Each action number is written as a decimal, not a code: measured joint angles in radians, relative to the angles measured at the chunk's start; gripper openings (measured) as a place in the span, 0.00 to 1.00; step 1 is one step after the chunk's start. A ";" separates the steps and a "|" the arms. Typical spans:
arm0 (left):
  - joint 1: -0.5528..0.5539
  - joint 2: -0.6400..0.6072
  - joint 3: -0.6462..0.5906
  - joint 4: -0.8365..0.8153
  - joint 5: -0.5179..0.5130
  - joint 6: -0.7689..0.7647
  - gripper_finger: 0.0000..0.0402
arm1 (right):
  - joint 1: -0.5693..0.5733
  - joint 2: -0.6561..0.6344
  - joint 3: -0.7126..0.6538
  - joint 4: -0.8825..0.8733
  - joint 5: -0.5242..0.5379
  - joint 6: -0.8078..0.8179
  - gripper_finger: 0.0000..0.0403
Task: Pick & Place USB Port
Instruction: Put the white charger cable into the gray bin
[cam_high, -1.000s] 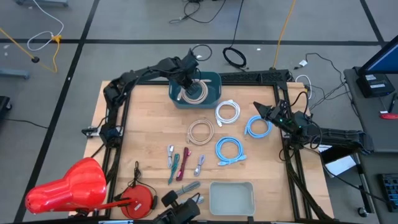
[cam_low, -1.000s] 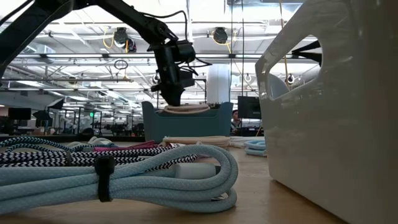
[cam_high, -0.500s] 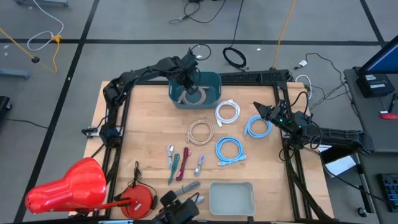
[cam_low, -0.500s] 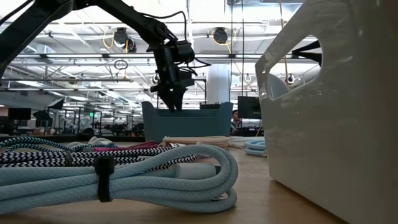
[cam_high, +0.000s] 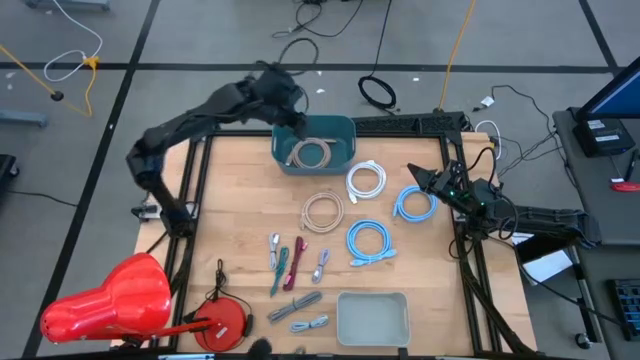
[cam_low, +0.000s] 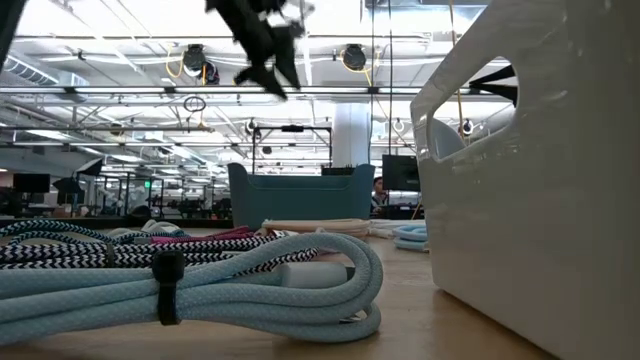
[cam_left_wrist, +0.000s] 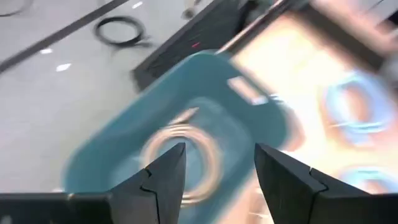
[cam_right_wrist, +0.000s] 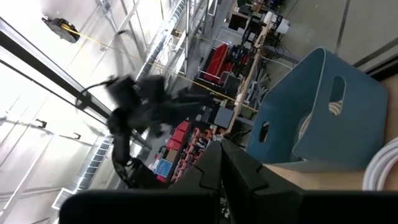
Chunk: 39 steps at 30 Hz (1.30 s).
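A beige coiled cable (cam_high: 312, 153) lies flat on the floor of the teal bin (cam_high: 340, 128) at the table's far edge; in the left wrist view the cable (cam_left_wrist: 180, 155) shows below my fingers. My left gripper (cam_high: 292, 112) hangs open high above the bin's far left corner, holding nothing; the low view shows it (cam_low: 265, 50) well above the bin (cam_low: 300, 195). My right gripper (cam_high: 415, 175) waits shut at the table's right side, beside a light blue coil (cam_high: 412, 204).
On the table lie a white coil (cam_high: 366, 181), a beige coil (cam_high: 322, 212), a blue coil (cam_high: 369, 242) and several short bundled cables (cam_high: 290, 265). A white bin (cam_high: 372, 318) stands at the near edge. Red objects (cam_high: 105, 300) sit at the near left.
My left gripper has opened above the teal bin and let go of the beige coil, which has dropped from rim height onto the bin's floor. The gripper has then risen high and gone a little toward the far left.
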<state>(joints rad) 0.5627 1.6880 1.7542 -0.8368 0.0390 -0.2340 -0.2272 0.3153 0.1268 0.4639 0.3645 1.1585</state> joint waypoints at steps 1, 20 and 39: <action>-0.021 -0.025 0.000 -0.004 0.009 -0.025 0.49 | 0.000 0.000 0.000 0.000 0.000 0.000 0.00; -0.706 -0.109 -0.001 -0.279 -0.279 -0.823 0.49 | 0.000 0.000 0.000 0.034 -0.137 0.113 0.00; -0.887 0.162 -0.001 -0.614 -0.189 -1.317 0.49 | 0.000 0.000 0.000 0.132 -0.273 0.117 0.00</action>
<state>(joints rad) -0.3243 1.8500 1.7531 -1.4506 -0.1496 -1.5509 -0.2272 0.3157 0.1265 0.5963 0.0919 1.2754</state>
